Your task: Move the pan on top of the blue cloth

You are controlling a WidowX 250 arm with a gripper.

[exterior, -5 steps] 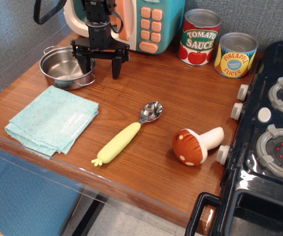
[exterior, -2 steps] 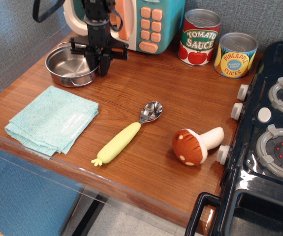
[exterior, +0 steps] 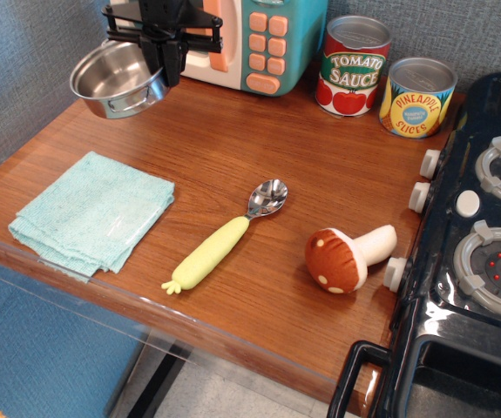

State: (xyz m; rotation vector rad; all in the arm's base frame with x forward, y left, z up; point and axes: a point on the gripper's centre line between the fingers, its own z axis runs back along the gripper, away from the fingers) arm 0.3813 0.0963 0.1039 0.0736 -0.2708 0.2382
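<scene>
The black metal claw (exterior: 165,59) is near the top left, and its two fingers are pinched tight on the right rim of the small shiny round steel pan (exterior: 117,78). The pan hangs in the air, tipped a little, above the brown wooden table (exterior: 320,157). One thin wire handle shows on the pan's front side.

Below the claw and a bit to the left, the pale blue folded towel cloth (exterior: 93,211) lies flat by the front edge of the table. The pan is well apart from it.

Just behind the claw stands a toy microwave in teal and cream with peach buttons (exterior: 259,39). Further right are a red tomato sauce can (exterior: 355,65) and a yellow pineapple slices can (exterior: 417,97), side by side.

Lower right of the claw lies a spoon with a soft yellow handle (exterior: 226,236). Past it is a brown and white toy mushroom (exterior: 348,256), close to the black toy stove (exterior: 477,261).
</scene>
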